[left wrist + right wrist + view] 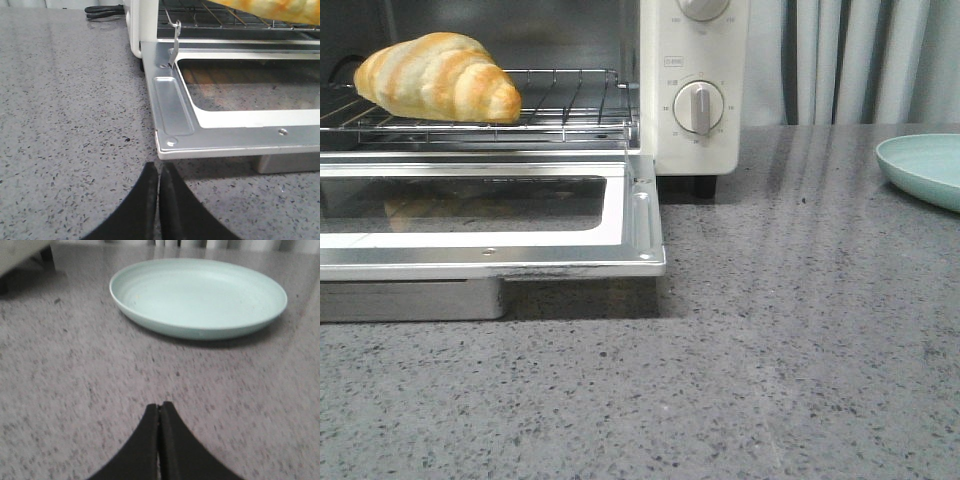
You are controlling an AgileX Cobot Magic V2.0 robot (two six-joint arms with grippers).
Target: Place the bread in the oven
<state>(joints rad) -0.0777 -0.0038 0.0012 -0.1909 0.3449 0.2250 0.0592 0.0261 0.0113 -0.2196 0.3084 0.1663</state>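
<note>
Golden-brown bread (437,77) lies on the wire rack (575,100) inside the oven (692,90), door (642,215) folded down. Both hands, left hand (159,200) and right hand (160,440), rest pinched closed and empty. Closing should lift the door's front edge evenly.

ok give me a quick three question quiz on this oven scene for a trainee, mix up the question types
1. True or false: the bread lies on the wire rack inside the oven.
2. Multiple choice: the oven door is A) shut, B) folded down flat and open, C) removed.
3. Short answer: what lies in front of the right end effector, and does it hold anything?

Key
1. True.
2. B.
3. A pale green plate, empty. Both the right end effector and the left end effector are shut and hold nothing.
</note>
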